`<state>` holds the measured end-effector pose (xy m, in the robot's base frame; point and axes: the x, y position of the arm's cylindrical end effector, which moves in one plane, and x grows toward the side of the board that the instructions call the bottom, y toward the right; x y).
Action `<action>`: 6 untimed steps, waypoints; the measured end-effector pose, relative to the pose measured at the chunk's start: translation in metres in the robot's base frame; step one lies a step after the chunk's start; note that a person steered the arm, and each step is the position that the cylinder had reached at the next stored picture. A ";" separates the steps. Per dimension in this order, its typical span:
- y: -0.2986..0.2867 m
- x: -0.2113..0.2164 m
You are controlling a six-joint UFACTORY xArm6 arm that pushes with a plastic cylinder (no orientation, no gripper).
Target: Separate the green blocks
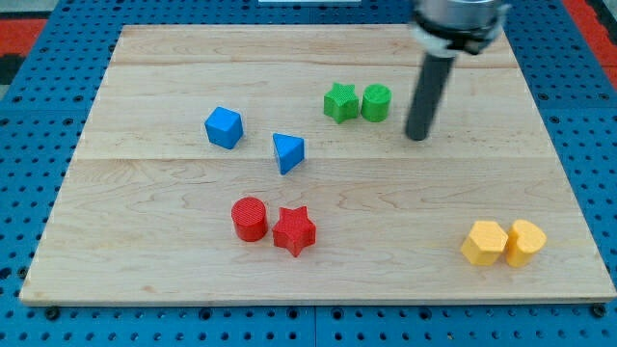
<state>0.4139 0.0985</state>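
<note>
A green star block and a green round block sit side by side, a small gap apart, in the upper middle of the wooden board. My tip rests on the board just to the view's right of the green round block, a short gap away and slightly lower in the view. The dark rod rises from it toward the view's top.
A blue cube and a blue triangular block lie left of centre. A red cylinder and a red star sit a small gap apart near the bottom middle. Two yellow blocks sit at the bottom right. Blue pegboard surrounds the board.
</note>
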 end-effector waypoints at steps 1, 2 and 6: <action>-0.055 -0.033; -0.063 -0.074; -0.136 -0.154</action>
